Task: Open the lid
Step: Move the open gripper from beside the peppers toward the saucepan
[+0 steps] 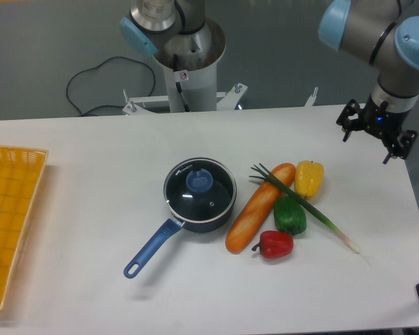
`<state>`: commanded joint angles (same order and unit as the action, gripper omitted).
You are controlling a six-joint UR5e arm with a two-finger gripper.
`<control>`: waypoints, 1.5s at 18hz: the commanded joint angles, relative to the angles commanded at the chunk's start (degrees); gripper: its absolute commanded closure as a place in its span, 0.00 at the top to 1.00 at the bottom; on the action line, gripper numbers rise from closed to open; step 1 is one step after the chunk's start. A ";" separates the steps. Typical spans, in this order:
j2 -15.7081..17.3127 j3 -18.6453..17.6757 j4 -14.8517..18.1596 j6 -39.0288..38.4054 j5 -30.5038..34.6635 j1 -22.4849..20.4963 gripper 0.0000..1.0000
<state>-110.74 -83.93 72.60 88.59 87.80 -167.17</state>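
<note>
Glass and dark-rimmed, the lid sits shut on the saucepan at mid-frame, its blue knob centred on top. The hand hangs at upper right, well apart, so the lid lies down and to its left; its fingers are spread wide. The pan's handle runs toward lower left. Between them on the white surface lie vegetables; a yellow basket sits at the left edge.

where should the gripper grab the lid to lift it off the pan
Grip the blue knob at the centre of the lid, coming straight down from above. The lid lies flat on the saucepan, and the raised knob is probably its only graspable part.
</note>
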 joint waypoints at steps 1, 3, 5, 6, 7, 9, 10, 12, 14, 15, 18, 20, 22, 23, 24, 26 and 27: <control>0.00 0.00 0.00 0.00 0.00 0.00 1.00; 0.00 0.00 0.09 0.00 0.52 0.09 1.00; 0.26 -0.09 0.00 0.09 1.23 0.96 1.00; 0.35 -0.26 -0.26 0.09 1.23 1.84 1.00; 0.35 -0.87 -0.52 0.00 2.10 2.72 1.00; 1.57 -2.19 -0.88 0.00 6.31 5.61 1.00; 1.67 -2.29 -0.62 -0.52 7.72 7.10 1.00; 1.76 -2.29 -0.62 -0.70 8.61 9.05 1.00; 1.84 -2.29 -0.44 -0.53 7.65 9.58 1.00; 1.85 -2.37 -0.27 -0.53 6.86 9.93 1.00; 2.02 -3.69 -0.18 -1.22 5.36 10.72 1.00; 3.16 -5.18 -0.44 -4.29 5.01 12.03 1.00; 3.86 -7.02 -0.62 -5.27 4.92 12.92 1.00; 4.56 -8.16 -0.62 -5.36 5.18 13.44 1.00; 5.44 -9.22 -0.62 -6.06 5.19 13.45 1.00; 7.55 -12.20 -0.88 -8.51 5.10 13.54 1.00; 8.86 -13.61 -0.88 -9.31 5.10 13.54 1.00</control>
<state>-101.88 -97.54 71.72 79.29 92.90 -153.63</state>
